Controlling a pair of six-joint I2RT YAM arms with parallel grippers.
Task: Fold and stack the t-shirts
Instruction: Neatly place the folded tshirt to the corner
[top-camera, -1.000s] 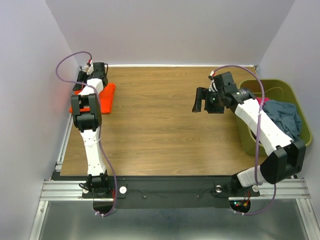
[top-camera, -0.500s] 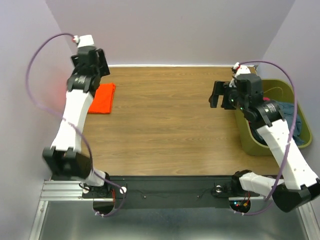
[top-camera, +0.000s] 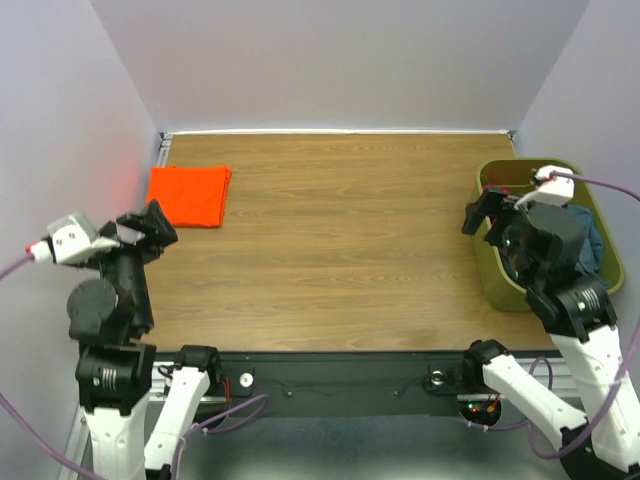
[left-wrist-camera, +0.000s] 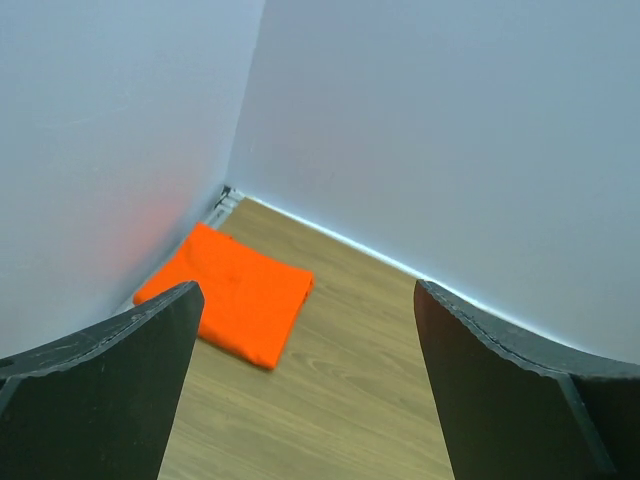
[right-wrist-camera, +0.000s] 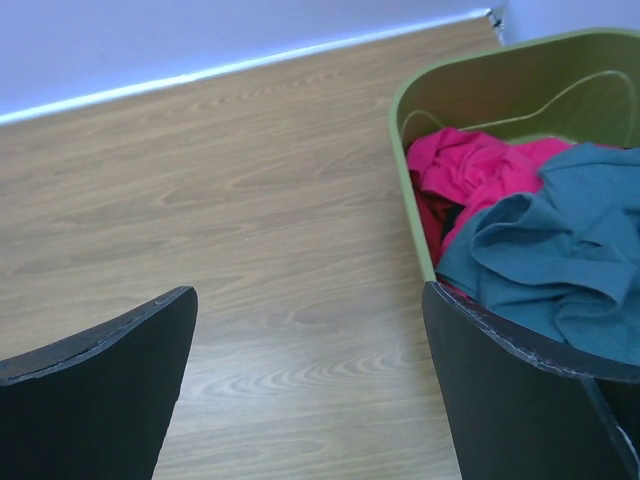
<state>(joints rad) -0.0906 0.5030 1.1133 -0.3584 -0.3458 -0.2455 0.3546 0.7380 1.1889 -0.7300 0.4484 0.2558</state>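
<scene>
Top external view: a folded orange t-shirt (top-camera: 190, 195) lies flat at the far left of the wooden surface (top-camera: 330, 240), while an olive-green tub (top-camera: 497, 270) sits at the right edge. Both arms are raised well above the surface. Left wrist view: the left gripper (left-wrist-camera: 305, 385) is spread wide and empty, the orange t-shirt far below near the wall corner. Right wrist view: the right gripper (right-wrist-camera: 310, 390) is also wide and empty, above the tub's near left rim; inside lie a crumpled magenta t-shirt (right-wrist-camera: 475, 170) and a blue-grey t-shirt (right-wrist-camera: 550, 265).

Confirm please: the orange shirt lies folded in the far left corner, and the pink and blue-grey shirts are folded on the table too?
Not quite. The orange shirt is folded there, but the right wrist view shows the pink shirt and blue-grey shirt crumpled inside the green tub.
</scene>
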